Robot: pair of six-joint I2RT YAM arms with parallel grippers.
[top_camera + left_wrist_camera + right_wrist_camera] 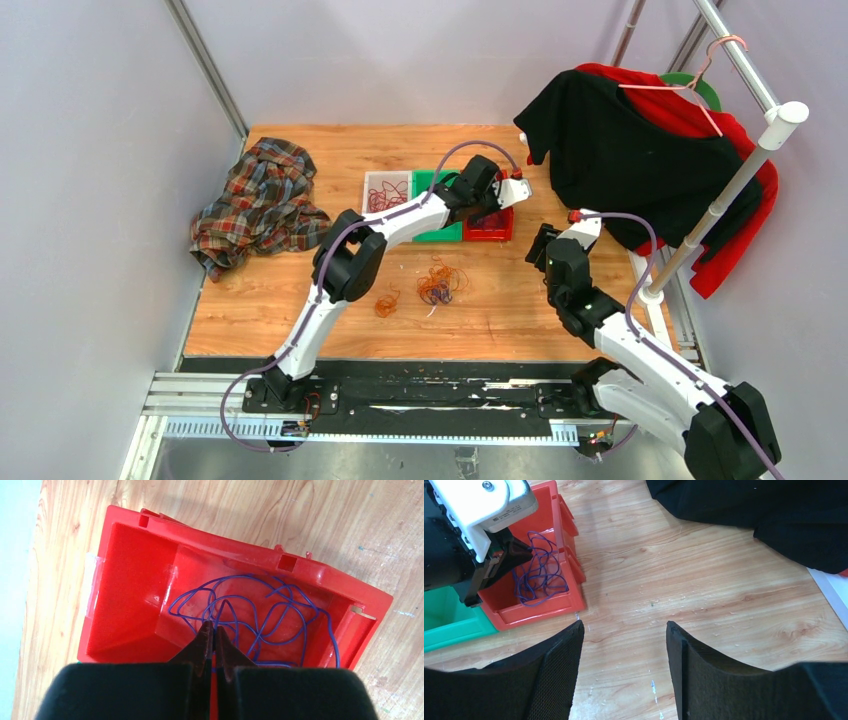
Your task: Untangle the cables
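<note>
A thin purple cable (260,611) is coiled in loose loops, without one axis, in a red plastic bin (131,575); the left gripper (214,629) is closed there, the right gripper (624,626) partly open.

We're seeing a purple cable (240,610) showing against the bright red bin (130,580). The green bin (428,181) is sitting alongside, and a pale bin (367,180) is holding dark red cables (388,197). Orange cables (440,283) are lying on the light wood-grain table (300,300). A red-brown, dark and white plaid shirt (262,200) is filling the far left corner. A black garment (610,150) is hanging over a red garment (745,235) at the right edge.
</note>
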